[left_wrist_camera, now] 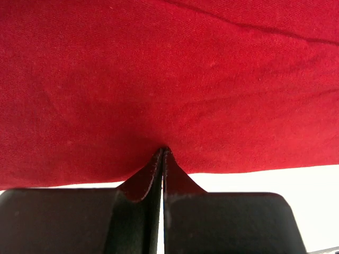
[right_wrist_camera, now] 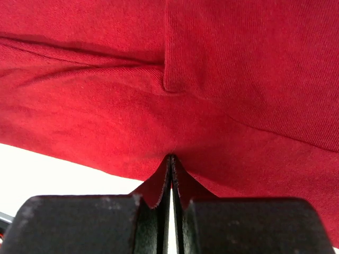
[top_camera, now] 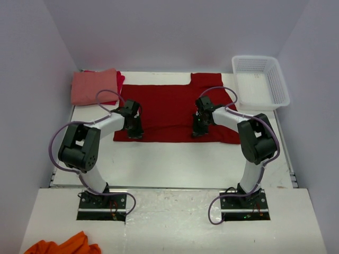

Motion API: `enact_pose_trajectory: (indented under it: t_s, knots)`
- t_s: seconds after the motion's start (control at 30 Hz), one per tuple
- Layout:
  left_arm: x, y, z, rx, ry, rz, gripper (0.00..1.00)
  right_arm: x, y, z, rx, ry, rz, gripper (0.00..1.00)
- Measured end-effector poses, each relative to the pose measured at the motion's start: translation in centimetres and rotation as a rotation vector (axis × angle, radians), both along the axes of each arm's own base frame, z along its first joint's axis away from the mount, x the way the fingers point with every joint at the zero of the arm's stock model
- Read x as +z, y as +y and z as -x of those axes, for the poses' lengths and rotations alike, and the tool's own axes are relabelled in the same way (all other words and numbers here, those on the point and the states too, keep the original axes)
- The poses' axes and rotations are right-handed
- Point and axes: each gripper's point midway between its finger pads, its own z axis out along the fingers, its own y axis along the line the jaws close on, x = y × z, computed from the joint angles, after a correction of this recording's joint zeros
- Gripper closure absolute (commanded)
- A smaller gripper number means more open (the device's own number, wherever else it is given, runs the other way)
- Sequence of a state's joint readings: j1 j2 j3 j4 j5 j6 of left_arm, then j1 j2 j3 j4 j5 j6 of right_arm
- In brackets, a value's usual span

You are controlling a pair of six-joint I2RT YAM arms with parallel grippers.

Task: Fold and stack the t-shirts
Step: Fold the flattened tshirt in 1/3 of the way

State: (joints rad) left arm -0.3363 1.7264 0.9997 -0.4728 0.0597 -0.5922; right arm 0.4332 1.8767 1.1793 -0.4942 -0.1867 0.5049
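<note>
Two robot arms lean in over a white table, each pinning the near hem of a large dark red t-shirt that lies spread flat across the middle of the surface. The left arm rises from its base at the near edge, its elbow swung out to the left, and its forearm angles forward and inward, with the wrist tipped down so that the left gripper meets the cloth near the shirt's near left corner. The right arm mirrors it, elbow out to the right and forearm reaching inward, with the right gripper set on the same hem further to the right, the two well apart. Seen from the wrist cameras, both pairs of black fingers are pressed together with no gap between them, and the red fabric puckers into their tips right at the shirt's edge, where white table shows beneath; each gripper is clamped on the hem. A folded seam runs across the cloth just beyond the right gripper. At the far left corner of the table a folded salmon-pink t-shirt rests on a brighter red t-shirt, whose edge shows at its right side. A white plastic basket sits at the far right corner, and a bundle of orange cloth lies on the near platform beside the left arm's base.
</note>
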Motion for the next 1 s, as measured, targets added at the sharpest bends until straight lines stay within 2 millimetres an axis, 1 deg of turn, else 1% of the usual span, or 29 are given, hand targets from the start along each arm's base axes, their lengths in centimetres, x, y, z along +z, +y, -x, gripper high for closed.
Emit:
enact_pose_trajectory:
  t_s: [0.23, 0.37, 0.5, 0.6, 0.7, 0.87, 1.0]
  knots:
    - [-0.2, -0.3, -0.2, 0.066, 0.016, 0.019, 1.0, -0.2, 0.4, -0.1, 0.001, -0.012, -0.023, 1.0]
    - [-0.3, -0.3, -0.1, 0.12, 0.02, 0.036, 1.0, -0.2, 0.8, -0.2, 0.001, -0.039, -0.041, 1.0]
    - [-0.2, -0.1, 0.5, 0.175, 0.012, 0.049, 1.0, -0.2, 1.1, 0.4, 0.004, -0.065, -0.058, 1.0]
    - [-0.2, 0.5, 1.6, 0.223, 0.028, 0.034, 1.0, -0.3, 1.4, 1.1, 0.007, -0.081, -0.073, 1.0]
    - [-0.2, 1.7, 3.5, 0.27, 0.078, -0.016, 1.0, -0.3, 1.5, 2.0, 0.009, -0.09, -0.088, 1.0]
    - [-0.2, 3.4, 6.7, 0.326, 0.175, -0.095, 1.0, -0.3, 1.7, 4.4, 0.007, -0.069, -0.114, 1.0]
    - [-0.3, 4.2, 8.9, 0.351, 0.251, -0.139, 1.0, -0.3, 2.7, 6.6, 0.02, -0.051, -0.124, 1.0]
